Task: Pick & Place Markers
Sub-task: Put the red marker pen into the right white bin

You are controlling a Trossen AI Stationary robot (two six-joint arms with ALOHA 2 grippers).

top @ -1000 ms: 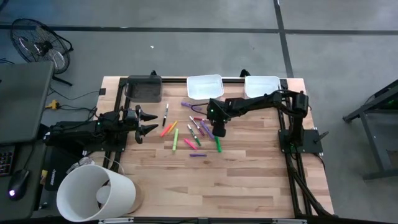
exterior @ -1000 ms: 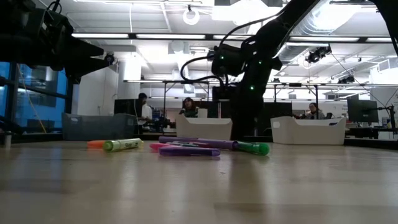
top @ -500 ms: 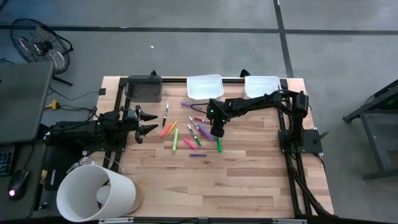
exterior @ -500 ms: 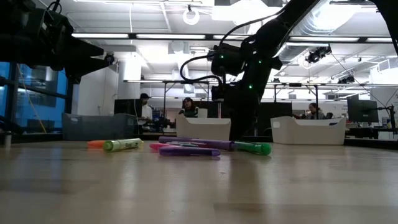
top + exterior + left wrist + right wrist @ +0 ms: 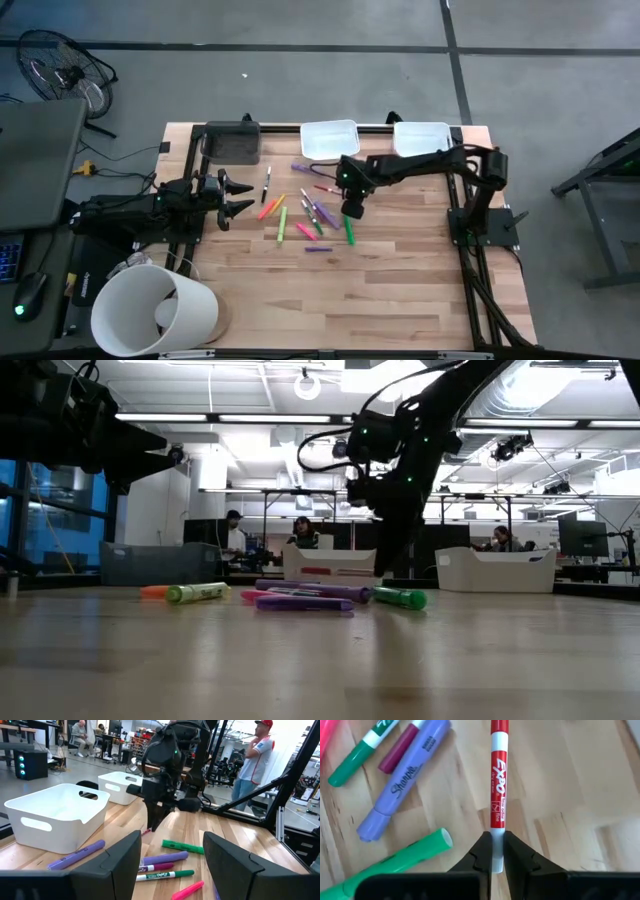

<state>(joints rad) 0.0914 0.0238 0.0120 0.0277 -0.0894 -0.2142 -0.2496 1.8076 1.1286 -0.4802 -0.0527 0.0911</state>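
Observation:
Several markers [image 5: 305, 215] in green, purple, pink, orange and black lie scattered on the wooden table [image 5: 400, 290] at its middle. My right gripper [image 5: 350, 209] hangs over the right side of the scatter, shut on a red marker [image 5: 498, 785]. Beside it lie a purple marker [image 5: 402, 782] and a green marker [image 5: 400, 860]. My left gripper [image 5: 236, 196] waits open at the table's left, level, with nothing between its fingers [image 5: 120, 865]. My right gripper pinches the red marker's white end [image 5: 497, 851] between its two fingertips [image 5: 482, 851]. The fingers slant down from the table's right and lie across the marker. The marker runs on beyond the fingertips; whether its far end touches the table I cannot tell.
Two white trays [image 5: 330, 140] [image 5: 420, 138] stand at the table's far edge, a dark bin [image 5: 232, 142] to their left. A large white bucket [image 5: 155, 310] sits at the near left corner. Bare wood lies near and right of the markers.
My right gripper has risen a little above the scattered markers, rolling slightly at the wrist. The green and purple markers beside it have shifted slightly.

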